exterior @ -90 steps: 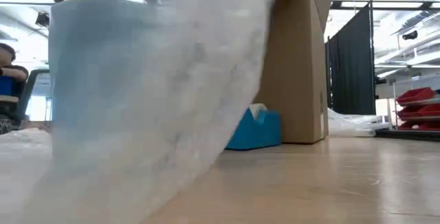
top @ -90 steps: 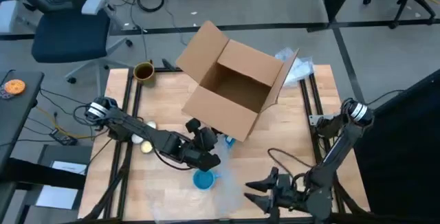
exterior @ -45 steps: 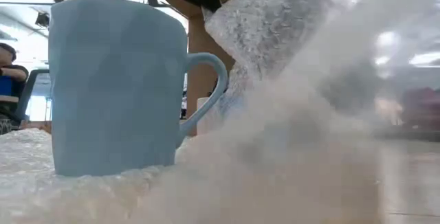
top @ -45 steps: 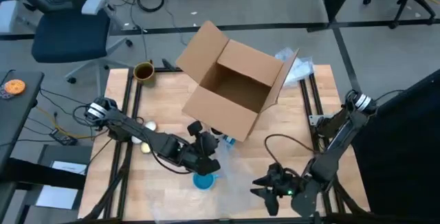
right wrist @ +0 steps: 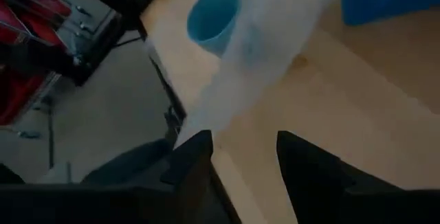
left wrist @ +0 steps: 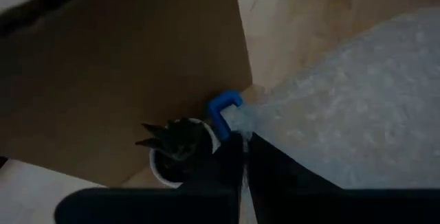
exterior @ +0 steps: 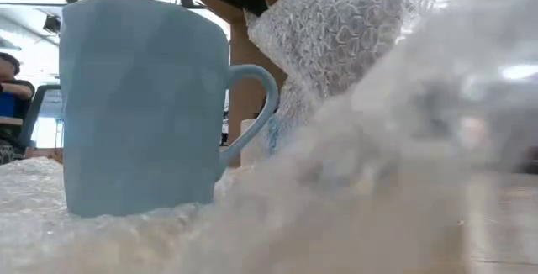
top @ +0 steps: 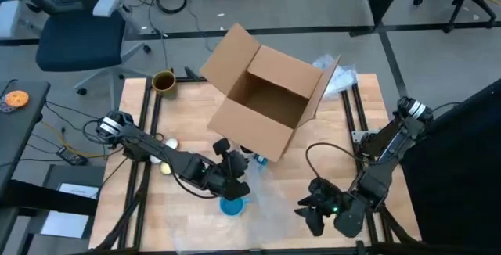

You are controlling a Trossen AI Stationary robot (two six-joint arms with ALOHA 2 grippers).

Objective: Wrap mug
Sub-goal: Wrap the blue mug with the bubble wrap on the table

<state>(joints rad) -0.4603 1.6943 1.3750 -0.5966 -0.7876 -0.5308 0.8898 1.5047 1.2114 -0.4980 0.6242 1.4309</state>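
From above, the light-blue mug [top: 232,205] stands upright on a sheet of bubble wrap [top: 266,208] near the front edge of the wooden bench [top: 329,141], just in front of the open cardboard box [top: 270,98]. The left arm stretches low across the bench, its left gripper [top: 235,183] beyond the mug, clear of it. The right arm folds back on itself, its right gripper [top: 311,208] low at the wrap's right edge.

At bench height, the mug [exterior: 143,106] sits on the wrap [exterior: 353,165], which billows up beside its handle.

The left wrist camera shows jaws pinched shut, apparently on the wrap's edge [left wrist: 344,121].

The right wrist camera shows jaws parted, holding nothing, the mug [right wrist: 214,19] beyond.
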